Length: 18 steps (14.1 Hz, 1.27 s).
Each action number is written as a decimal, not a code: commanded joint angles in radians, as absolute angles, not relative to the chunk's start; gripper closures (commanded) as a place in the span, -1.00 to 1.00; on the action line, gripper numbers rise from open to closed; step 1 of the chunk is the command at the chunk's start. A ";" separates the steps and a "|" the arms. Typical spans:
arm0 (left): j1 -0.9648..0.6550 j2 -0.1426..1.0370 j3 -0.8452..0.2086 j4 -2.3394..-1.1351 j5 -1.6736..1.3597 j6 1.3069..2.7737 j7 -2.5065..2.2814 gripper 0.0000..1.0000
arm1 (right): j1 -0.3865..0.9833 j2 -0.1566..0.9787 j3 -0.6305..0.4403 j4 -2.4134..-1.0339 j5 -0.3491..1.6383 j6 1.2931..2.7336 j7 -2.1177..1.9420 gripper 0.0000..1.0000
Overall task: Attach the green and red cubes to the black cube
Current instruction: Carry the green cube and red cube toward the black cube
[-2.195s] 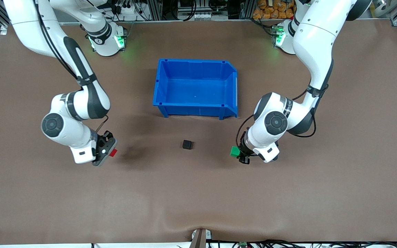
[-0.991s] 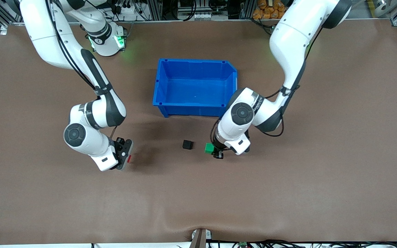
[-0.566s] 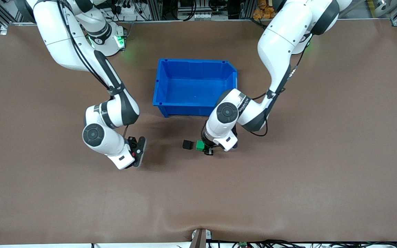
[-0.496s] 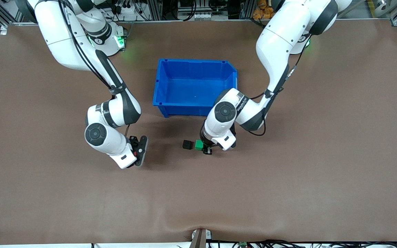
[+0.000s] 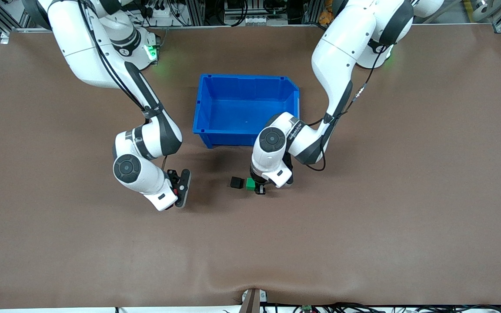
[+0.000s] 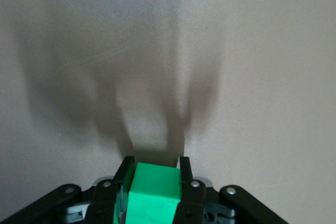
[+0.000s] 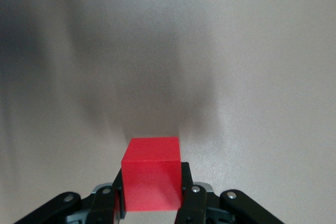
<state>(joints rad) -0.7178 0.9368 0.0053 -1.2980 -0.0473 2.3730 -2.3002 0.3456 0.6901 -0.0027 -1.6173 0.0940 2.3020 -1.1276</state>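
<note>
The black cube point(image 5: 236, 182) sits on the brown table, nearer to the front camera than the blue bin. My left gripper point(image 5: 256, 188) is shut on the green cube point(image 5: 250, 184) and holds it low, right beside the black cube on the side toward the left arm's end. I cannot tell whether the two touch. The green cube point(image 6: 154, 192) fills the left gripper point(image 6: 155, 163) in the left wrist view. My right gripper point(image 5: 182, 189) is shut on the red cube point(image 7: 152, 174), low over the table toward the right arm's end, well apart from the black cube. The red cube is barely visible in the front view.
The blue bin point(image 5: 242, 77) stands open and empty at the table's middle, close to both forearms. A table-edge fitting point(image 5: 252, 300) sits at the front edge. Bare brown mat lies between the red cube and the black cube.
My left gripper carried the green cube in from the left arm's end to just beside the black cube. My right gripper carried the red cube closer to the black cube. The black cube stayed put.
</note>
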 commanded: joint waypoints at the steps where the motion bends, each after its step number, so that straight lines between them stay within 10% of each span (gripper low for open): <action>1: -0.736 0.968 0.026 -1.241 -0.066 2.364 -2.358 1.00 | 0.347 0.704 -0.003 -1.597 0.104 2.289 -1.131 1.00; 18: -0.744 0.994 0.018 -1.195 -0.066 2.306 -2.358 1.00 | 0.351 0.703 -0.003 -1.600 0.135 2.223 -1.062 1.00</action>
